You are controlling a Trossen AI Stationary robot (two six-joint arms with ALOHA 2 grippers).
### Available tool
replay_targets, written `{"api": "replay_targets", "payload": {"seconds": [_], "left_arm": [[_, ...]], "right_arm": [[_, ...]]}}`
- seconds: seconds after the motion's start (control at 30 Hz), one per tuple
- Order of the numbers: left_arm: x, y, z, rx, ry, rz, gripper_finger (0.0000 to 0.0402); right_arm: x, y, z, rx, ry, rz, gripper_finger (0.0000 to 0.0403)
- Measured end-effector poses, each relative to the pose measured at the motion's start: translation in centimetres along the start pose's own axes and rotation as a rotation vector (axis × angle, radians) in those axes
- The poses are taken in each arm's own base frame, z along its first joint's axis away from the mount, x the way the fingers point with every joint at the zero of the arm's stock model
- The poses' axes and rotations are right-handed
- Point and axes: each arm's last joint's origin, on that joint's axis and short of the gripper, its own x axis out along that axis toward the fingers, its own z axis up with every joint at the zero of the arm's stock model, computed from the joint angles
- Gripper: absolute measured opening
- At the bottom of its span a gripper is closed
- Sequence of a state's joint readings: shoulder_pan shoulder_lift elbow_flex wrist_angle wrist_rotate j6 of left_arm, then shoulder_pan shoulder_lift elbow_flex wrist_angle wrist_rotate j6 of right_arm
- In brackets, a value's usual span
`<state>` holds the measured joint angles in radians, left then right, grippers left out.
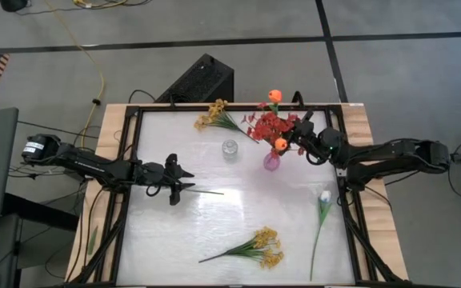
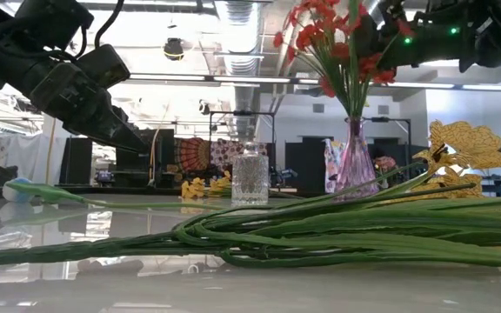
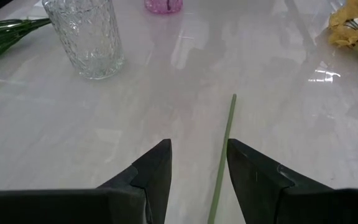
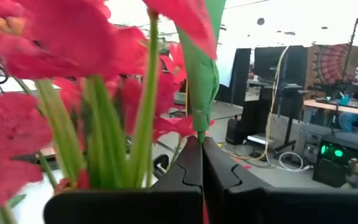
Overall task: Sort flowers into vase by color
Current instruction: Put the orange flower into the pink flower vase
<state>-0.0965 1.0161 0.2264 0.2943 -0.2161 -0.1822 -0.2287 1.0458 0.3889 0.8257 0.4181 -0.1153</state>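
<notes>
My right claw is pinching an orange tulip by its stem, fingers pressed together, right of centre in the upper part of the high view, over the pink vase that is holding red sprays. My left claw is hovering left of centre, fingers spread around the green stem of a blue-white tulip lying on the worktop. A clear glass vase is standing between them. Yellow sprays are lying upper centre and lower centre, a white tulip lower right.

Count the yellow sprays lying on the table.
2. One yellow spray lies at the table's far edge, left of the pink vase; the other yellow spray lies near the front edge, left of the white tulip. None looks hidden.
</notes>
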Motion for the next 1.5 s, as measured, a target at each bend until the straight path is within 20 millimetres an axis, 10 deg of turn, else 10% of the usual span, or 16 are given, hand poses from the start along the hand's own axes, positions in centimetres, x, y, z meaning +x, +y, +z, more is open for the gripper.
{"api": "replay_targets", "payload": {"seconds": [0.53,0.83,1.1,1.5], "left_arm": [[2.1,-0.8,3.0,-0.016,-0.395,0.017,0.0143],[11.7,-2.0,8.4,0.170,-0.432,0.142,0.0178],[19.1,1.4,11.5,0.005,-0.439,0.108,0.0221],[26.2,3.9,15.0,-0.035,-0.380,0.037,0.0227]], "right_arm": [[-3.2,0.6,2.5,0.002,-0.028,0.041,0.0017],[-3.2,1.0,2.2,0.009,-0.004,0.059,0.0017],[-2.3,1.8,1.5,-0.025,-0.005,0.074,0.0017],[-2.3,2.1,1.6,-0.030,-0.030,0.103,0.0017]]}}
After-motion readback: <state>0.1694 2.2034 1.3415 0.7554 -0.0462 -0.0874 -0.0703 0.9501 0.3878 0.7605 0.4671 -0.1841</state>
